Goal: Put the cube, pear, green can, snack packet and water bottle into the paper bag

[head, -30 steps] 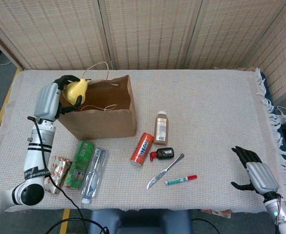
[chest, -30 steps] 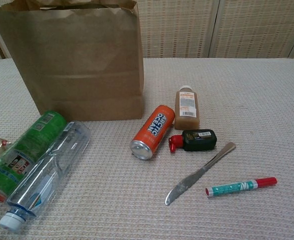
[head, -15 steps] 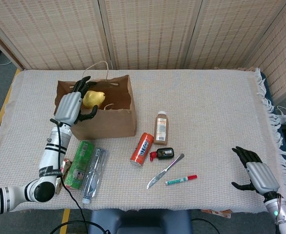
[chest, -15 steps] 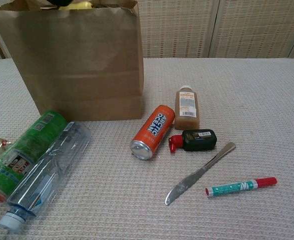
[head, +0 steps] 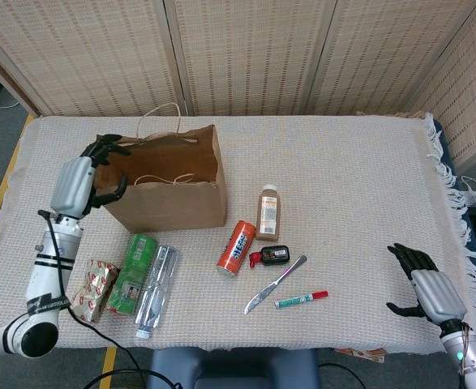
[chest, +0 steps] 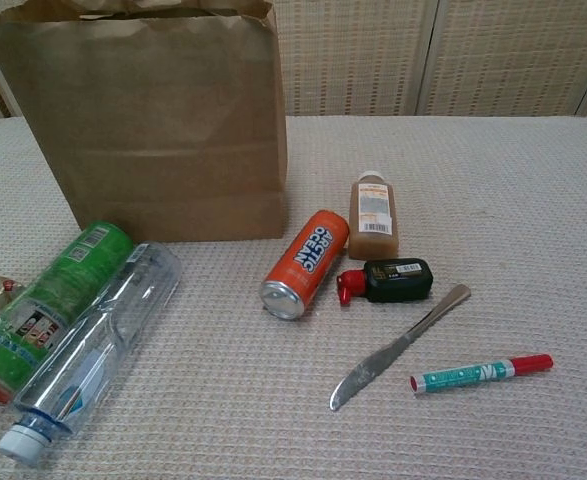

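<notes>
Risk, judged: the paper bag (head: 166,185) could be tipped or dragged if its left wall is caught by the left robot hand (head: 82,180), seen at upper left just outside the rim, fingers spread, nothing held. At lower left the snack packet (head: 93,279), green can (head: 130,274) and water bottle (head: 156,279) lie side by side on the table (head: 343,186). Pear and cube are not seen. At lower right, the right robot hand (head: 424,285) rests spread and empty.

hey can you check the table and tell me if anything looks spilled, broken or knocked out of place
Nothing looks spilled or damaged. The paper bag stands upright and open. The green can, water bottle and orange can lie on their sides, intact. The left hand hovers empty by the bag's left edge.
</notes>
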